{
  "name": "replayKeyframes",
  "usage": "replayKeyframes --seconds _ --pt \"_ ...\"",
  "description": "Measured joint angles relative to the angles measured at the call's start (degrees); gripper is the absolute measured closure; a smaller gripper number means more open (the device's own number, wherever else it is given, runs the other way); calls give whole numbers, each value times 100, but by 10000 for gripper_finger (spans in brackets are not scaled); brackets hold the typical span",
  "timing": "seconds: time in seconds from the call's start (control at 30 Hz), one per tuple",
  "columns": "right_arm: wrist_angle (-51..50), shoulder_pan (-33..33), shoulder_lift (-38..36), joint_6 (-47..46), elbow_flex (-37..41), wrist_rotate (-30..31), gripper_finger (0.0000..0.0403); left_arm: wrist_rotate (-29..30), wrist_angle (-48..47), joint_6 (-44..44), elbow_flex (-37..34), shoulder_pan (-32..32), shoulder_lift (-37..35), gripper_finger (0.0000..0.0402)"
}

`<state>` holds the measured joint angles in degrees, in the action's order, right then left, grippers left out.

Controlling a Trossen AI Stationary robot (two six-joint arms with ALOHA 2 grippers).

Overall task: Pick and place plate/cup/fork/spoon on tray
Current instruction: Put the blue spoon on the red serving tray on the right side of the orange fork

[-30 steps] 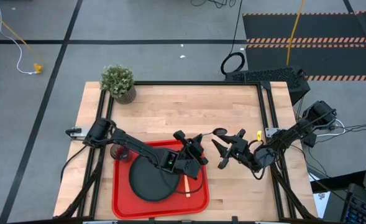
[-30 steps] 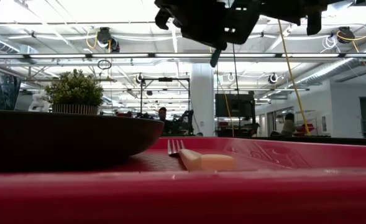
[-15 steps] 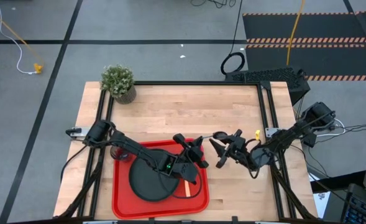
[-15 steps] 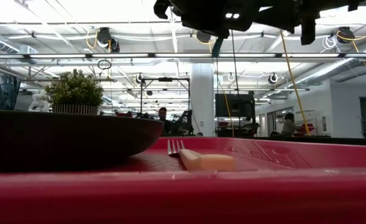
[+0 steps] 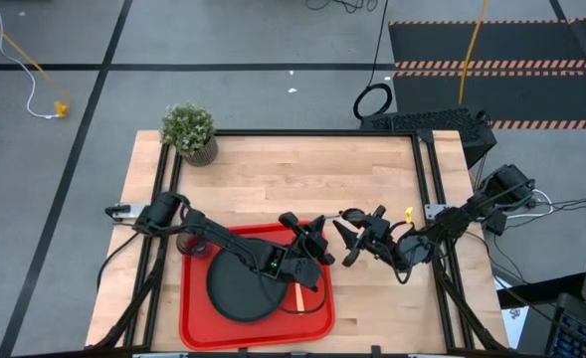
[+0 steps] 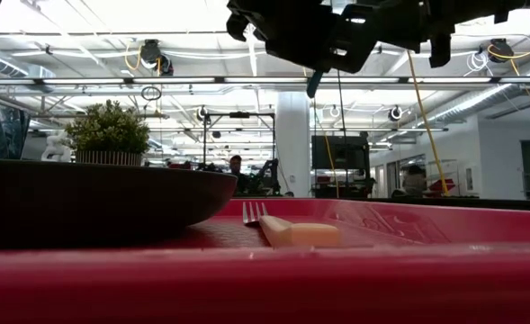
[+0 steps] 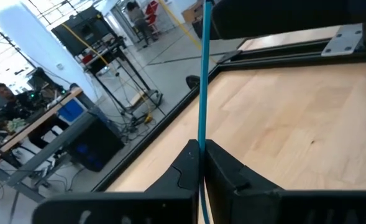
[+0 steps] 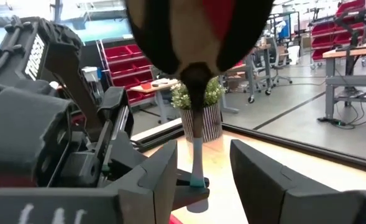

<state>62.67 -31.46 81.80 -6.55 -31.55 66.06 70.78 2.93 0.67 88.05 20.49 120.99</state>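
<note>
The spoon (image 5: 344, 215), dark bowl and light blue handle, is in the air between my two grippers, above the tray's far right corner. My left gripper (image 5: 320, 229) is shut on its handle. My right gripper (image 5: 350, 239) is open, and its fingers stand on either side of the handle (image 8: 197, 158), with the bowl (image 8: 198, 43) close to its camera. The black plate (image 5: 238, 288) and the orange-handled fork (image 5: 299, 296) lie in the red tray (image 5: 258, 328). The dark cup (image 5: 188, 242) stands at the tray's far left corner. My left gripper pinches the spoon's light blue handle (image 7: 201, 134) between its two fingers, near the handle's free end (image 8: 197, 182). The handle lies across the fingers and sticks out on both sides of them. The spoon is lifted clear of tray and table.
A potted green plant (image 5: 190, 131) stands at the table's far left corner. Bare wood (image 5: 302, 174) lies on the far half of the table and to the right of the tray. In the low view a person (image 6: 236, 164) sits in the room beyond.
My right gripper has moved a little toward the table's left, closer to my left gripper. The spoon has stayed in the air between the two.
</note>
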Motion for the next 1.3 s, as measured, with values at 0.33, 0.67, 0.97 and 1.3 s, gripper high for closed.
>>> replayKeyframes --seconds 0.33,0.67,0.97,1.3 --pt "57 -2 0 283 0 -4 261 -117 182 3 -2 -28 84 392" --pt "137 -2 0 294 0 -4 265 -19 195 175 -9 -39 183 392" --pt "136 -2 0 320 2 -15 343 -26 326 157 -9 -37 181 392" --pt "132 -20 0 293 4 3 395 -376 324 135 -9 -13 181 377"
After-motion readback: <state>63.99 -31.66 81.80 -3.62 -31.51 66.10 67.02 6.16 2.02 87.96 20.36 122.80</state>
